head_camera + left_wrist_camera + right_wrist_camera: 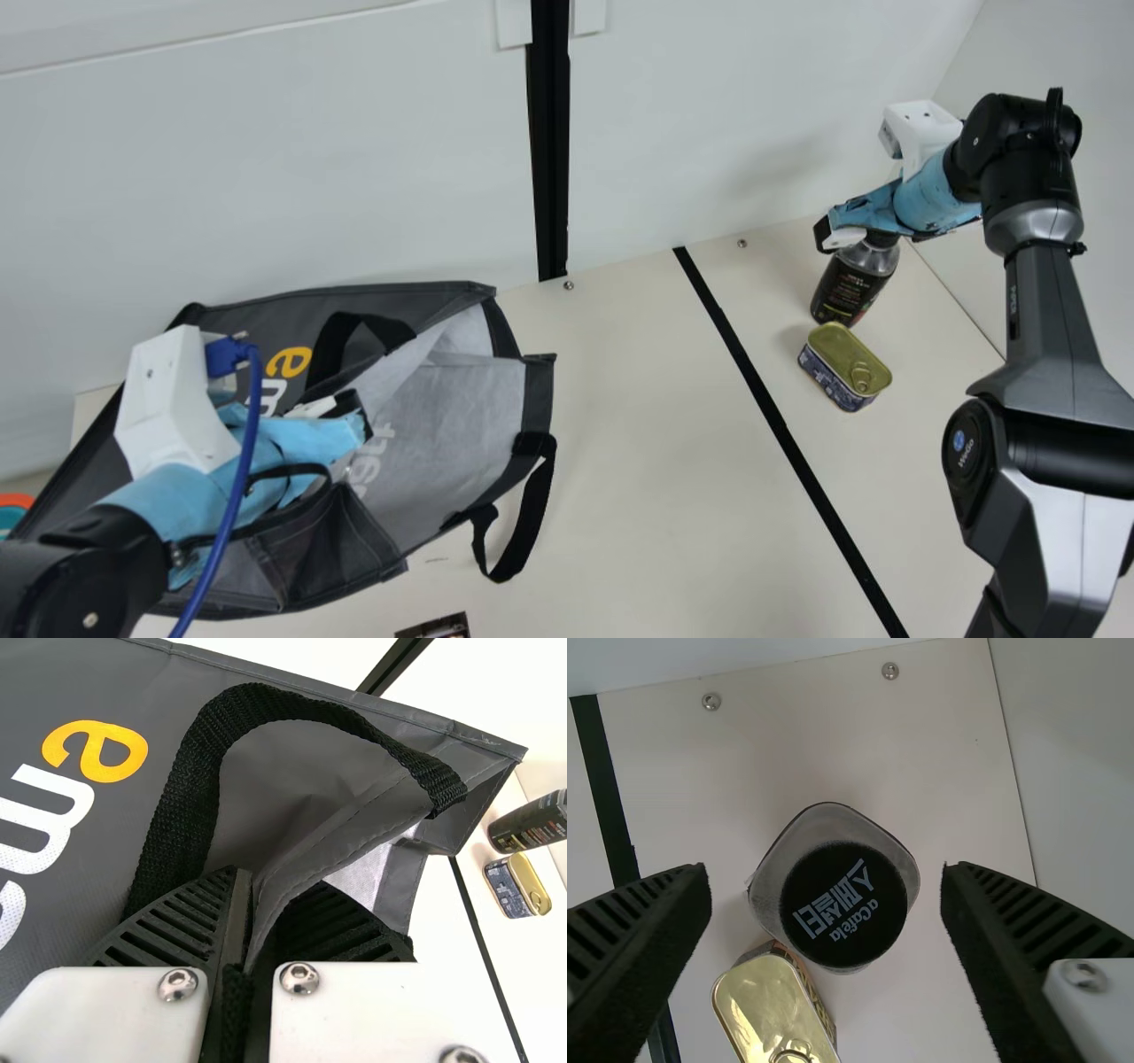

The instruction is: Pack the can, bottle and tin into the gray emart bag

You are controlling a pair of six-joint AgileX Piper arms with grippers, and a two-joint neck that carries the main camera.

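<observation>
Tabletop (656, 461) first: the gray emart bag (469, 399) sprawls across my left side, with my left tool (350, 412) pinched onto 1 edge of it. My right tool (873, 237) is wide open at the cap of the upright bottle (846, 288), and the 1 tin (846, 363) sits just beside that, ring-pull up.

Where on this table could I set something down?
The widest bare patch of tabletop lies between the bag and the long black line; a narrower strip separates that line from the tin. It's crowded around the bottle, close to the tin with the right gripper's jaws at its top, and at the bag, whose edge the left gripper pinches.
</observation>
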